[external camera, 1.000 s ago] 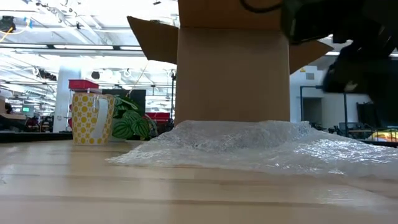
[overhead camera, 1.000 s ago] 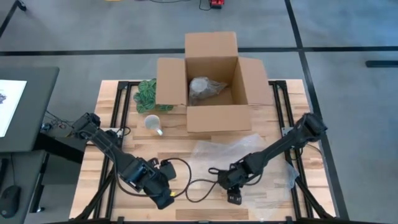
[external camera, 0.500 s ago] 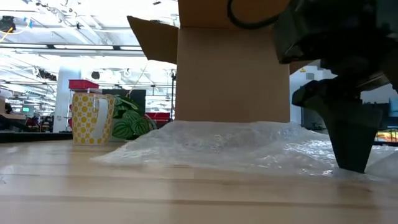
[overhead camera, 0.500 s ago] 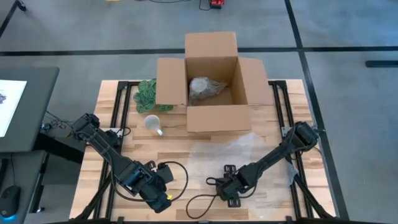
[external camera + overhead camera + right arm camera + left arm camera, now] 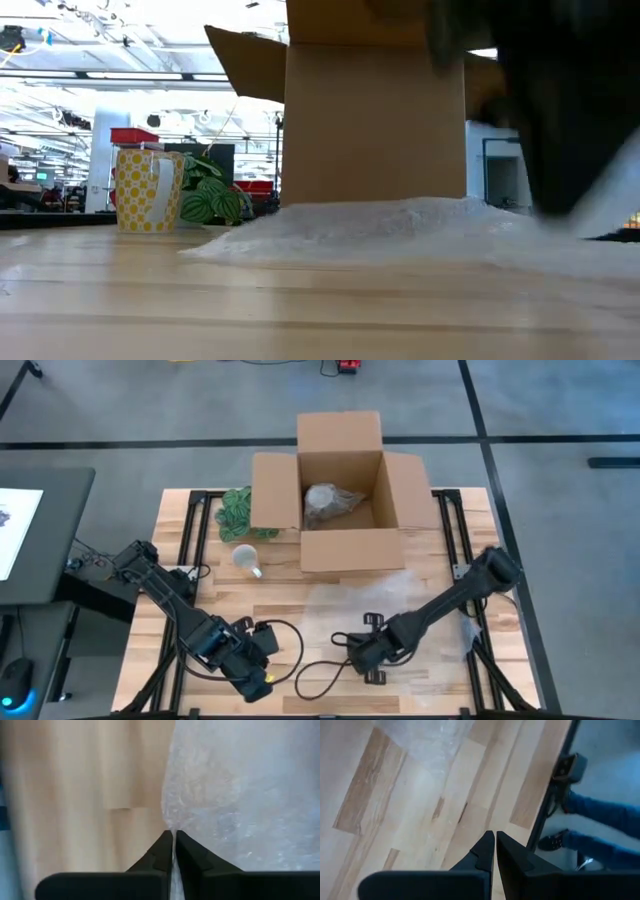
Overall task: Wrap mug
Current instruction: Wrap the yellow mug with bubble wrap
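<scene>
The yellow dotted mug [image 5: 245, 557] [image 5: 148, 189] stands upright on the table, left of the open cardboard box [image 5: 340, 480]. A clear bubble-wrap sheet [image 5: 395, 605] [image 5: 400, 222] lies spread in front of the box. My right gripper [image 5: 366, 666] [image 5: 173, 836] is at the sheet's near left part, shut on it. In the low view it shows only as a dark blur [image 5: 570, 100]. My left gripper [image 5: 258, 682] [image 5: 495, 836] hangs shut over bare wood near the table's near edge, holding nothing. My right gripper pinches the bubble wrap's edge [image 5: 173, 829] between its two fingers, at the sheet's near left part. The fingers come from above, pointing down. The held part rises off the table toward the gripper [image 5: 600, 195]; the rest of the sheet lies on the wood.
Inside the box lies a bundle wrapped in clear film [image 5: 330, 502]. A green leafy thing [image 5: 237, 510] sits behind the mug. Loose black cables [image 5: 320, 670] trail between the grippers. A person's legs in blue trousers [image 5: 600, 815] stand beyond the table's edge.
My right gripper has come down onto the bubble wrap's near edge, then risen with it. That part of the sheet is lifted now, while the part by the box has stayed down.
</scene>
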Motion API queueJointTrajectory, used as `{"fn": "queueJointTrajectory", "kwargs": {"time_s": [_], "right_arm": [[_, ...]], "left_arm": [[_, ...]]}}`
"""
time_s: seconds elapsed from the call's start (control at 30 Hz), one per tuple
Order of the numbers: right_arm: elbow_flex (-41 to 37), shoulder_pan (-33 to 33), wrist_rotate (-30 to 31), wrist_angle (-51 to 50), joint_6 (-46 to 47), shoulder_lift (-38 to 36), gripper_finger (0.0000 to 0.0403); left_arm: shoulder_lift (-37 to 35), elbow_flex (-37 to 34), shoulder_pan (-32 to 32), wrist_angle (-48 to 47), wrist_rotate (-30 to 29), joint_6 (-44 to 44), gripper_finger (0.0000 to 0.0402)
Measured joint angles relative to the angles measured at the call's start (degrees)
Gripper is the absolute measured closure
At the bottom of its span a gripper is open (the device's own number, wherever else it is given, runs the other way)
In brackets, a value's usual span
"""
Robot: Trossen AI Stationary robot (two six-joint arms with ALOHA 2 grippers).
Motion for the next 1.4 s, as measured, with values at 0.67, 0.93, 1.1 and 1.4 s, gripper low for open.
{"fn": "queueJointTrajectory", "kwargs": {"time_s": [0.67, 0.93, 1.1, 1.4], "right_arm": [[14.9, -14.0, -10.2, 3.6, -8.8, -7.4, 0.0403], [17.1, -14.9, -10.2, 3.9, -8.2, -7.4, 0.0403], [18.2, -14.4, -10.2, 3.8, -8.2, -7.4, 0.0403], [18.6, -13.2, -10.2, 3.9, -7.3, -7.4, 0.0403]], "left_arm": [[0.0, 0.0, 3.7, 16.6, -16.6, 17.2, 0.0244], [0.5, -4.2, 8.3, 21.9, -19.3, 8.3, 0.0152], [0.5, -8.6, 10.8, 21.9, -18.4, 4.2, 0.0152], [0.5, -9.2, 11.5, 27.4, -14.1, 10.3, 0.033]]}}
